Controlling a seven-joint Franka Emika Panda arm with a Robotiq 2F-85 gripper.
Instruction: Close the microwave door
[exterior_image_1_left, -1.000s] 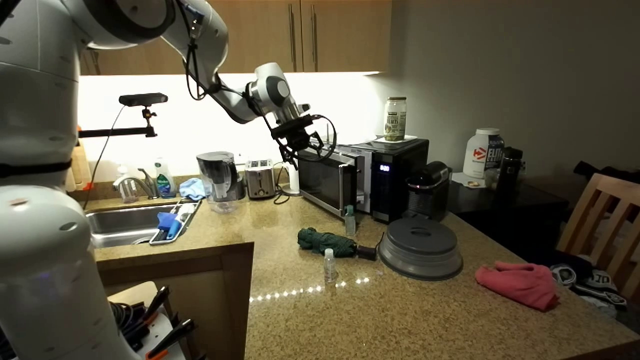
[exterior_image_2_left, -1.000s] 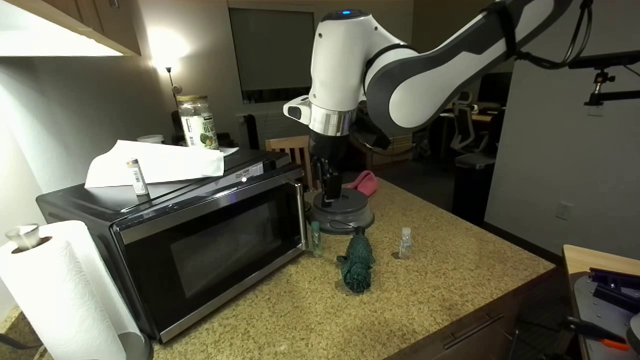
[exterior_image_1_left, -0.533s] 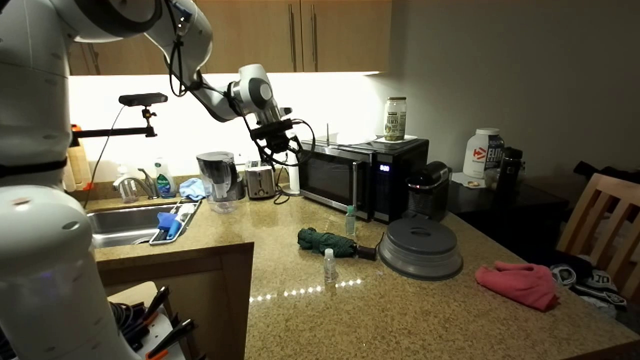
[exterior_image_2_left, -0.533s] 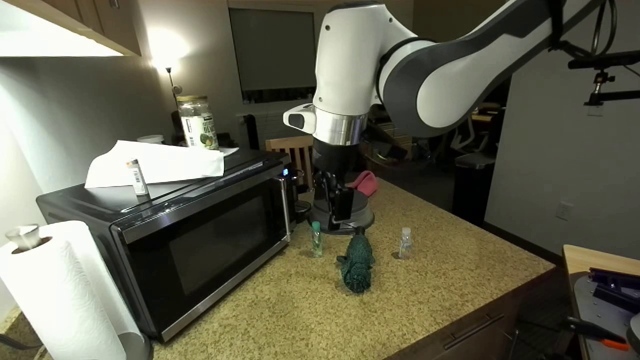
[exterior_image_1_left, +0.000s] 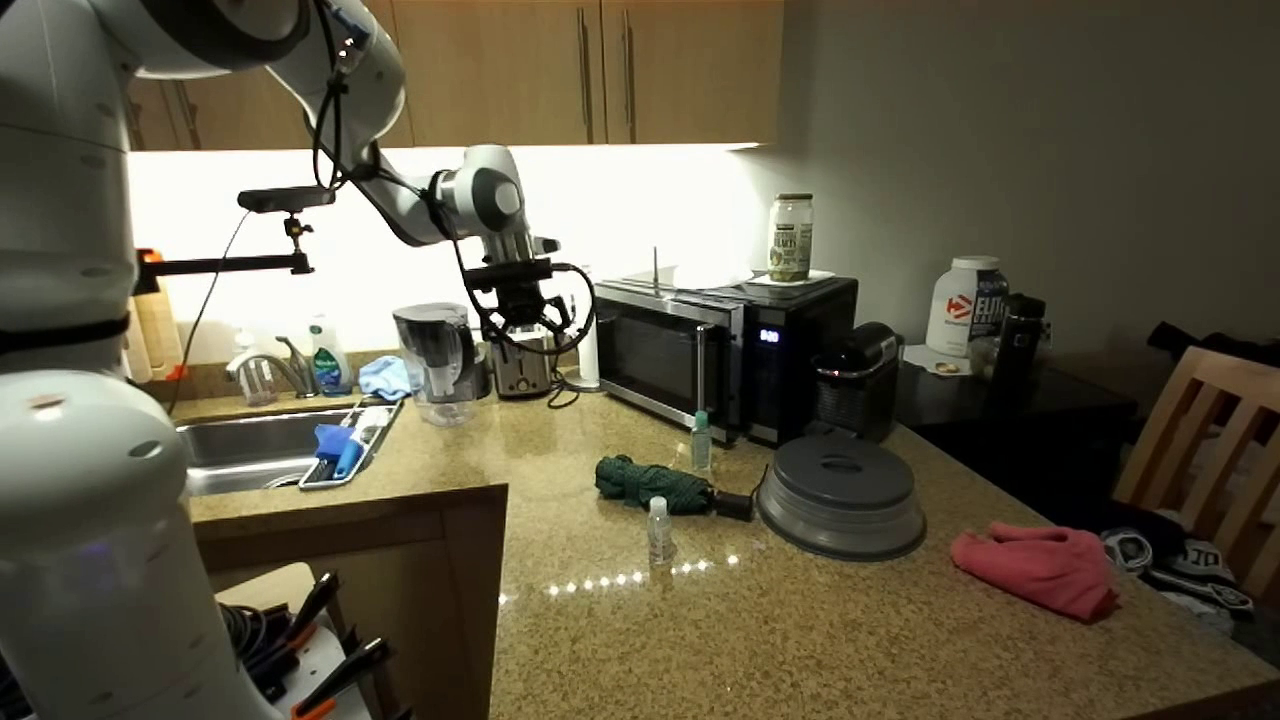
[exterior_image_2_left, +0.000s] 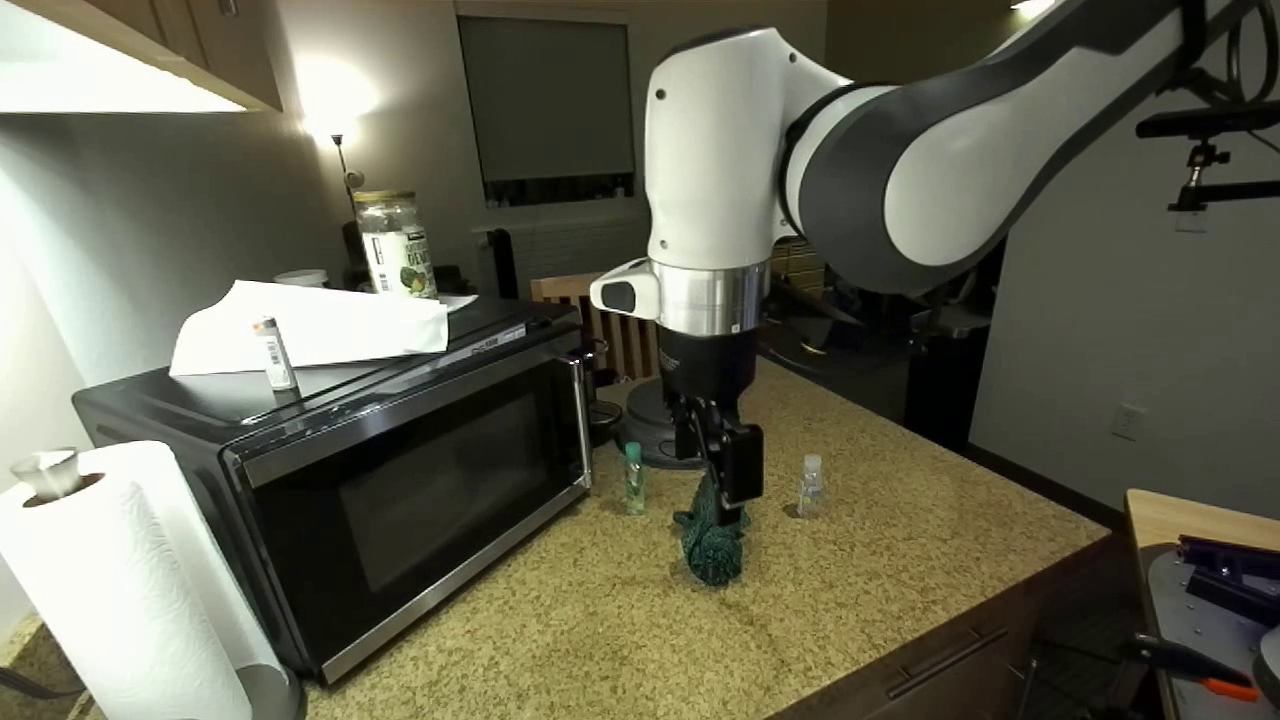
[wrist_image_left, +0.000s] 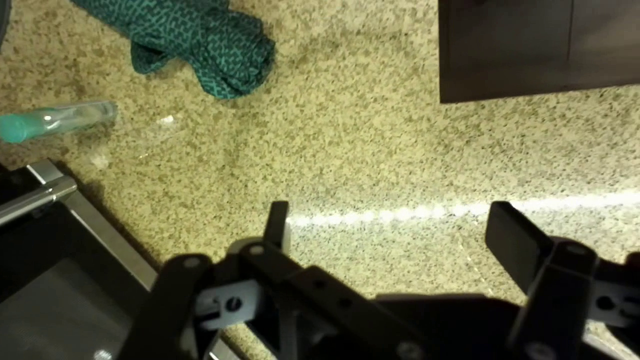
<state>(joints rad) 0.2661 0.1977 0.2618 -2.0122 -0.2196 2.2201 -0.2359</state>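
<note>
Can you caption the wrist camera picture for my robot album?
Open gripper above the speckled counter, microwave door lower left, green bundle upper left.

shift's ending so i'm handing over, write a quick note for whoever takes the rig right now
Tool: open, holding nothing, above the counter, apart from the microwave door.
Microwave: on the counter.
Door: nearly shut, looks slightly ajar at its handle side.
Done: most of the closing.
Left: likely one gentle push near the handle until flush; mind the green-capped bottle nearby.
</note>
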